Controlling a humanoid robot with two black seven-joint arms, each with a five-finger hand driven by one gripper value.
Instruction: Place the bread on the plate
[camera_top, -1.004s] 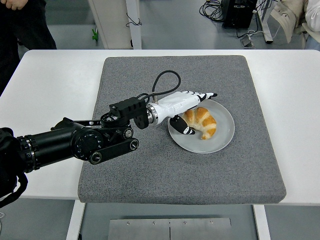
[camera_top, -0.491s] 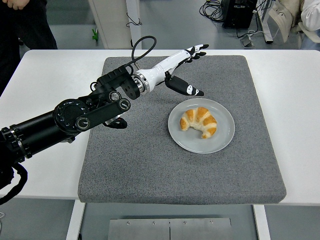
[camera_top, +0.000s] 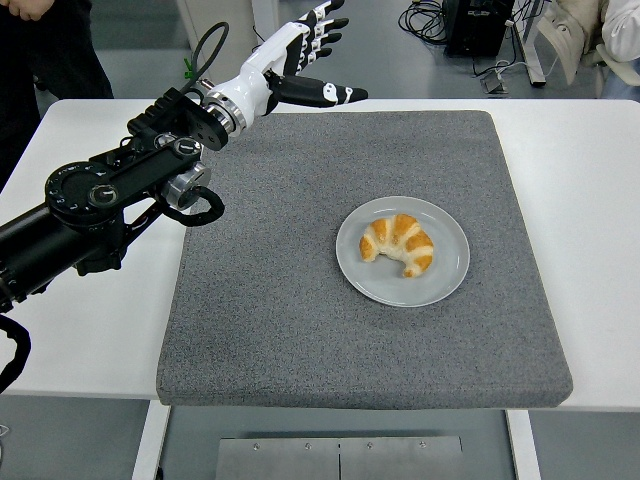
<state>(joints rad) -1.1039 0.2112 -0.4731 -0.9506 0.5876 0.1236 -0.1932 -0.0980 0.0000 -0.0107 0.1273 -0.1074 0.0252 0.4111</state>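
Observation:
A golden croissant (camera_top: 398, 243) lies on a grey round plate (camera_top: 446, 280) right of the middle of the grey mat (camera_top: 280, 330). My left hand (camera_top: 316, 58) is white with black fingertips. It is raised over the mat's far left corner, well away from the plate. Its fingers (camera_top: 330, 24) are spread and it holds nothing. The black left arm (camera_top: 110, 195) comes in from the left edge. The right arm is out of view.
The mat lies on a white table (camera_top: 90, 160). A person in dark clothing (camera_top: 45, 50) stands at the top left. Cables and furniture legs show on the floor beyond the table's far edge.
My left hand moved away from the croissant, which stays on the plate. The hand drew back up and to the left, past the mat's far left corner.

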